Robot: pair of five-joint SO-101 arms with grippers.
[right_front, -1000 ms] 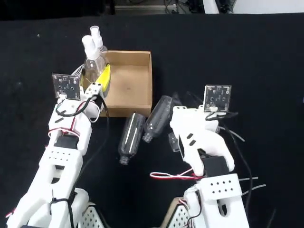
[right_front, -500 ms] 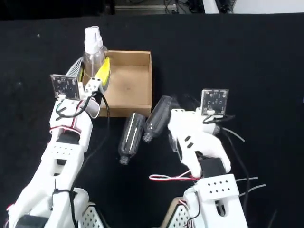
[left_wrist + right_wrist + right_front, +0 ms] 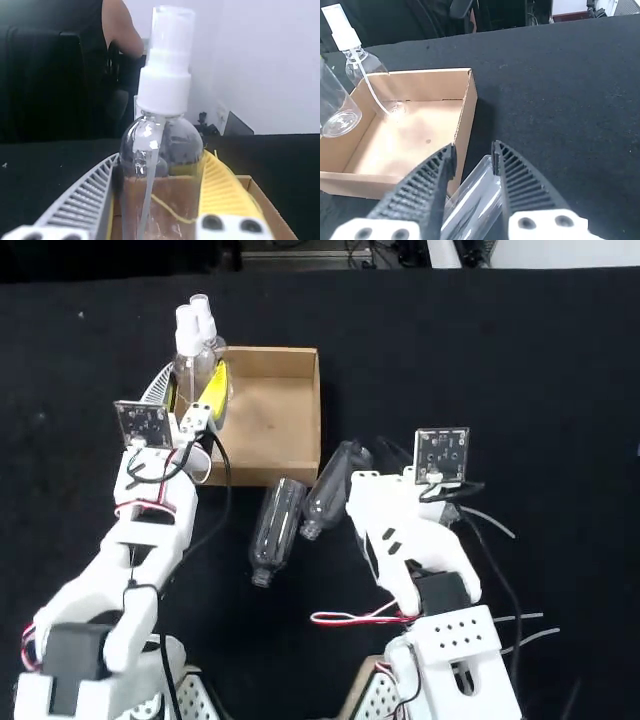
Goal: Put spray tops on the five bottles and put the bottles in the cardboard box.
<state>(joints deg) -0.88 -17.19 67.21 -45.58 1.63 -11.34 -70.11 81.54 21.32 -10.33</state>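
On the black bench (image 3: pixel 520 370) the left claw (image 3: pixel 190 390) clamps a bottle (image 3: pixel 160 145) upright, spray top (image 3: pixel 165 75) upward, over the cardboard box (image 3: pixel 280 430); the right claw (image 3: pixel 473 148) hangs apart above a lying bottle (image 3: pixel 477 192)

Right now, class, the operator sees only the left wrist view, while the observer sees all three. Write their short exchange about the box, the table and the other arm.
Operator: Anything in the cardboard box yet?
Observer: A second capped bottle looks to stand in a corner of the cardboard box, beside your held bottle.
Operator: Bottles left on the table?
Observer: Two without tops lie before the box: a near bottle and a far bottle.
Operator: The other arm?
Observer: The right gripper hangs open over the far bottle.
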